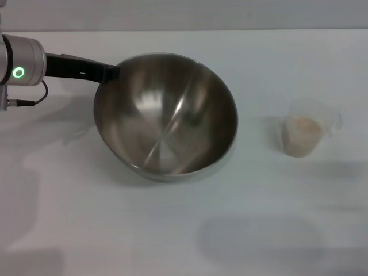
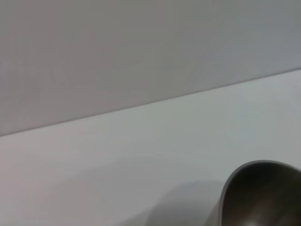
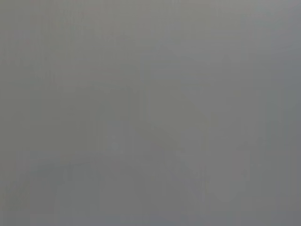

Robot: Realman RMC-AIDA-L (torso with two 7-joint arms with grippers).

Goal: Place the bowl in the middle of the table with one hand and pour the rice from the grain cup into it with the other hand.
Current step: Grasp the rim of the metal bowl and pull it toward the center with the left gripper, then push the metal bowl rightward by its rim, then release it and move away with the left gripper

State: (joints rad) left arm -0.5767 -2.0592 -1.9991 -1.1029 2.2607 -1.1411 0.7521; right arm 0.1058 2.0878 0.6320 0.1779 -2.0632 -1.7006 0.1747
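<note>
1. The desk (image 1: 172, 230) is a plain white top filling the head view, and it shows again in the left wrist view as a pale surface running to a grey wall.
2. On it sits the bowl (image 1: 167, 115), big and steel, a little left of the desk's middle in the head view and tipped so its shiny inside faces the camera. Its near side rests on the desk and its far rim is raised. A dark curve of its rim (image 2: 263, 188) peeks into one corner of the left wrist view.
3. The left arm (image 1: 23, 63) comes in from the left edge, with a green ring light on its silver wrist.
4. The left claw (image 1: 109, 72) is a dark black piece reaching right up to the bowl's far-left rim and touching it. It looks clamped on that rim, gripping the bowl.
5. Well to the right stands the grain cup (image 1: 305, 129), clear plastic, upright, apart from the bowl.
6. Inside it lies the rice (image 1: 302, 135), a pale beige mass.
7. The right claw shows nowhere; the right wrist view is flat grey.
</note>
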